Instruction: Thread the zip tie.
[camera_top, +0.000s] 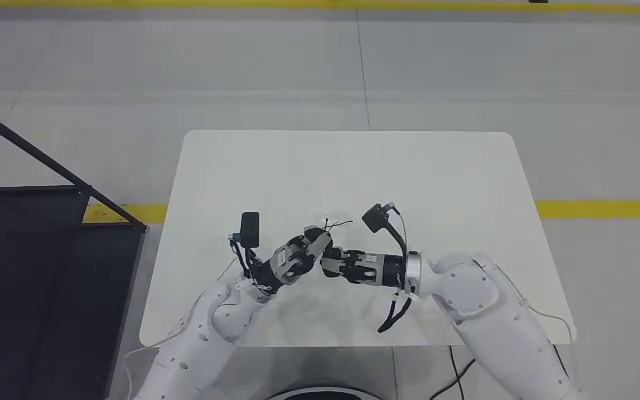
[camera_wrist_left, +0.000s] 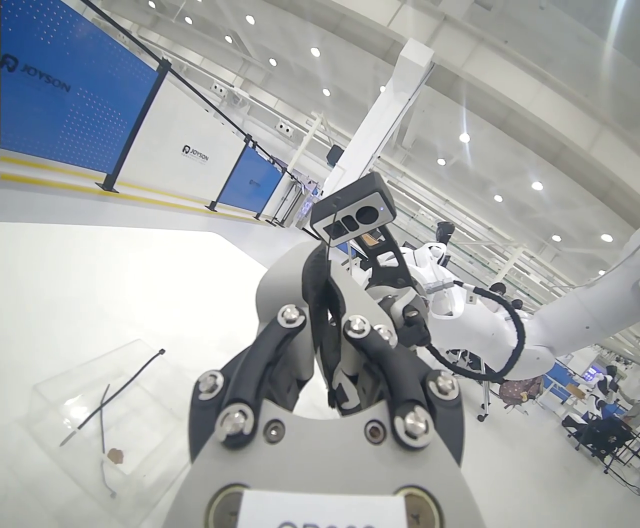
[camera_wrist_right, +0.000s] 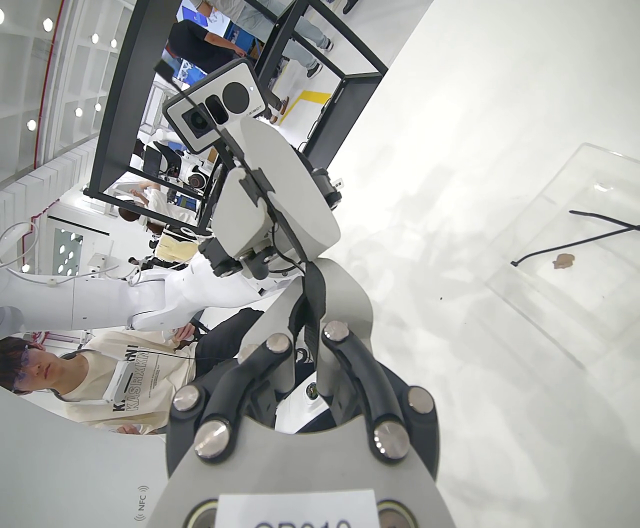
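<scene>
Left gripper (camera_wrist_left: 320, 260): clenched on zip tie (camera_wrist_left: 328, 230), above the near middle of the table (camera_top: 450, 180).
Right gripper (camera_wrist_right: 312, 270): clenched on zip tie, tip to tip with left gripper.
Spare ties (camera_wrist_left: 131, 378): crossed in clear tray (camera_wrist_left: 55, 400), just beyond grippers.
</scene>
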